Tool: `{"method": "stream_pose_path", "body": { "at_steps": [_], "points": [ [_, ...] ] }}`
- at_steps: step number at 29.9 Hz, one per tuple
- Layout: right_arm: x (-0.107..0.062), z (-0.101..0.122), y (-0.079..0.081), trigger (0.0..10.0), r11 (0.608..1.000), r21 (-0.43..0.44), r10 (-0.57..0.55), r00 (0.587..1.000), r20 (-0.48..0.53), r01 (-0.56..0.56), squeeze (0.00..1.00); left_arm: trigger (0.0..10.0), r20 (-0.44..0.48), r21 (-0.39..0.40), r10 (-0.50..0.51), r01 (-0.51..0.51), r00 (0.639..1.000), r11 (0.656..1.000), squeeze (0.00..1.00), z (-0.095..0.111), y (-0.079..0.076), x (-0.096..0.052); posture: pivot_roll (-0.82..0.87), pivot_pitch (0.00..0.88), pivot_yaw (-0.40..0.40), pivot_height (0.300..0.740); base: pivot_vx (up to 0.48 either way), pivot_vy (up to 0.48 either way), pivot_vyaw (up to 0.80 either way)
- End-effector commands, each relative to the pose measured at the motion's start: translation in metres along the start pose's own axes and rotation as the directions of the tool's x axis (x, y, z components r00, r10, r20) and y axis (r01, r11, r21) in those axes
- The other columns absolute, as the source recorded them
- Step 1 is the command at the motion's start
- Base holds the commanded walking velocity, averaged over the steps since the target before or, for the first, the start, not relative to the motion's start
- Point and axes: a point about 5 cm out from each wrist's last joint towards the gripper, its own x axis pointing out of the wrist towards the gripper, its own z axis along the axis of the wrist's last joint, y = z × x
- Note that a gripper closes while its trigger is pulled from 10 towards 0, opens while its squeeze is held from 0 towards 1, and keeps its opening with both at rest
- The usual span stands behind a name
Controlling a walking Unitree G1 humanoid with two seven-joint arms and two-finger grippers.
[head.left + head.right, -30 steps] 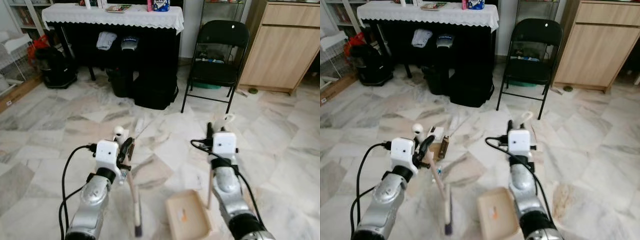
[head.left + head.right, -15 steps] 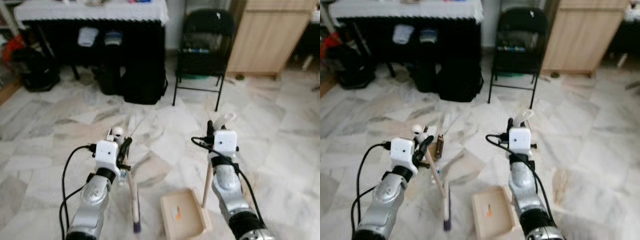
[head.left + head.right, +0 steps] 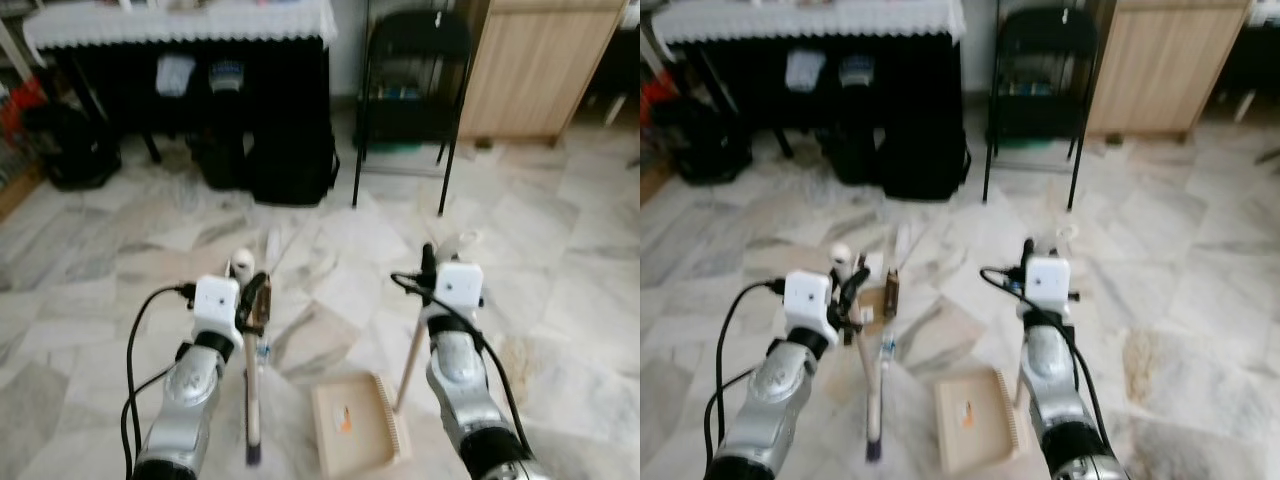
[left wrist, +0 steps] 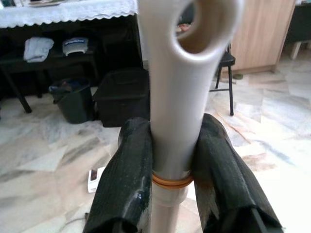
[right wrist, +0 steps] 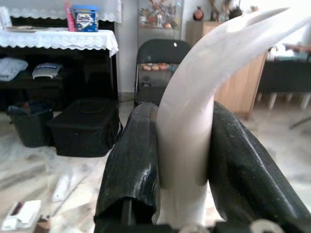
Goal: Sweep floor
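Note:
My left gripper (image 3: 256, 300) is shut on the white upper end of a broom handle (image 4: 174, 102), with black fingers (image 4: 129, 184) pressed on both sides. The wooden broom shaft (image 3: 251, 390) runs down to a dark brush (image 3: 252, 455) on the marble floor. Over on the other side, my right gripper (image 3: 430, 266) is shut on the curved white top of the dustpan handle (image 5: 192, 121). Its stick (image 3: 409, 360) slants down to the beige dustpan (image 3: 352, 428), which lies flat on the floor beside the brush. A small orange scrap (image 3: 345, 423) lies in the pan.
Litter lies ahead: a brown item (image 3: 891, 292), a white box (image 3: 866, 302) and a small bottle (image 3: 887, 347). Farther off stand a black folding chair (image 3: 405, 100), a wooden cabinet (image 3: 530, 70), a cloth-covered table (image 3: 180, 22) and black bags (image 3: 290, 160) beneath it.
The whole view has shifted with the camera. The broom shaft now hangs straighter and its brush sits further left. The dustpan has slid a little left and turned. Both grips are unchanged.

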Motion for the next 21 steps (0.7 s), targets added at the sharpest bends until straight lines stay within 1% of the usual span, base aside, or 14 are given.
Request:
{"method": "stream_pose_path", "body": {
  "at_steps": [1, 21],
  "points": [
    [0.005, 0.0105, 0.0081, 10.0, 1.0, 0.004, 0.022, 0.999, 0.047, -0.022, 0.0, 10.0, 0.044, 0.014, 0.013, -0.013, 0.999, 1.0, 0.0, 0.0093, 0.0066, 0.0012, 0.1, 0.0, 0.046, 0.74, 0.0, 0.289, 0.0],
    [0.0061, 0.0115, 0.0086, 10.0, 1.0, 0.007, 0.026, 0.998, 0.049, -0.027, 0.0, 10.0, 0.044, 0.015, 0.017, -0.017, 0.999, 1.0, 0.0, 0.0098, 0.0073, 0.0023, 0.1, 0.0, 0.044, 0.74, 0.0, 0.287, 0.0]
  ]
}}
